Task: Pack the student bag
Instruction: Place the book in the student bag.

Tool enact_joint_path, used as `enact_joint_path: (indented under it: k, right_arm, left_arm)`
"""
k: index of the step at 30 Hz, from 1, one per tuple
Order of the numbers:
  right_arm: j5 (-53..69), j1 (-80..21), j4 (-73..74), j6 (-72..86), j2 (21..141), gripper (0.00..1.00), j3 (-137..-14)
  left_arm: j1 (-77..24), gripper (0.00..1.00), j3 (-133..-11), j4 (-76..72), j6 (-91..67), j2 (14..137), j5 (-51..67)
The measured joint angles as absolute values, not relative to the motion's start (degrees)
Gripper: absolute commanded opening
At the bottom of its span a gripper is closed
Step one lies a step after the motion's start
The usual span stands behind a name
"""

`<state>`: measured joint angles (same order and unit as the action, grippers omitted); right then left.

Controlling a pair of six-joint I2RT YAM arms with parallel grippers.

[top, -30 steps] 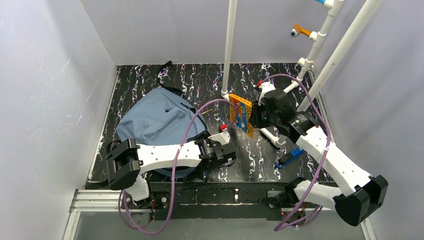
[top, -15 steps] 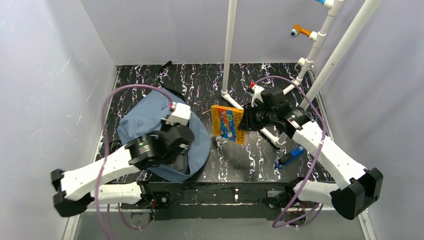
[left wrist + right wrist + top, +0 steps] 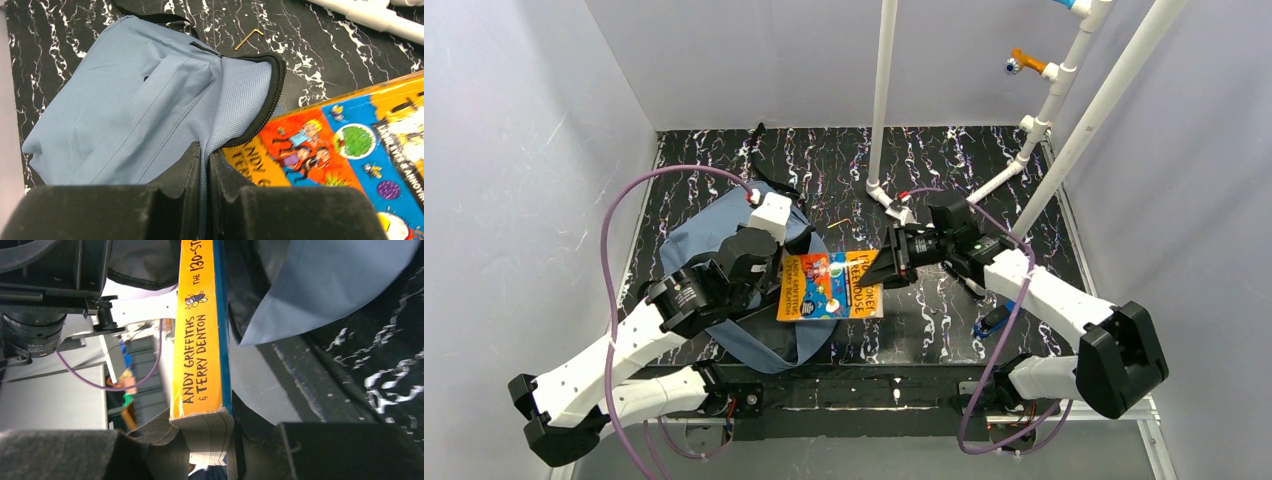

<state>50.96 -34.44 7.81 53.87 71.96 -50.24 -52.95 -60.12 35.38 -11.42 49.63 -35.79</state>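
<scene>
While left gripper (image 3: 204,150) pinches the student bag (image 3: 706,236), mouth facing right, right gripper (image 3: 886,268) clamps the book (image 3: 829,286).

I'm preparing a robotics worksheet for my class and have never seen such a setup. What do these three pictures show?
Two robot arms are bolted at a table's near edge, each ending in a two-finger gripper. One picture looks down from above and behind; the other two come from a camera on each wrist. On the black marbled table lies a slate-blue student bag. The left gripper is shut, pinching the bag's fabric beside its zipper edge. The right gripper holds an orange and blue book by one end, its other end at the bag's opening. A bent metal key lies on the table too.
</scene>
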Motion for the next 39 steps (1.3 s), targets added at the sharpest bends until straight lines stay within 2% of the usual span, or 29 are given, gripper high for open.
enact_joint_path:
  k: [3, 13, 22, 26, 28, 30, 32, 38, 39]
  right_arm:
    - [53.17, -36.42, 2.04, 60.62, 74.26, 0.01, -48.60]
    - [51.13, -38.22, -32.56, 88.07, 86.74, 0.01, -43.22]
    - [42.85, -39.09, -41.41, 95.72, 95.18, 0.01, -43.20]
    - [35.18, -43.81, -42.94, 95.68, 96.64, 0.03, -44.36]
    - [28.16, -48.12, -43.86, 94.94, 99.07, 0.29, -46.96]
    - [22.00, -52.23, -43.81, 93.32, 101.43, 0.46, -49.91]
    - [16.82, -56.80, -43.64, 90.96, 104.31, 0.51, -53.69]
    - [13.10, -61.23, -42.87, 84.73, 104.18, 0.84, -53.12]
    - [13.26, -61.06, -41.50, 82.74, 103.22, 0.87, -52.60]
  left_arm:
    - [-52.93, 0.00, -60.77, 35.11, -9.06, 51.00, -33.47]
    - [-52.58, 0.00, -60.99, 36.18, -5.15, 47.35, -30.09]
    - [-52.56, 0.00, -60.45, 35.31, -1.85, 42.35, -24.27]
    - [-52.58, 0.00, -60.38, 33.93, -1.30, 42.41, -22.70]
    - [-52.58, 0.00, -60.38, 33.32, -1.39, 43.20, -22.92]
    - [-52.60, 0.00, -60.38, 32.93, -1.63, 44.18, -23.57]
    - [-52.62, 0.00, -60.38, 32.42, -2.04, 45.19, -24.51]
    - [-52.60, 0.00, -60.38, 32.12, -3.31, 45.23, -26.46]
    - [-52.62, 0.00, -60.38, 32.12, -3.51, 45.15, -26.55]
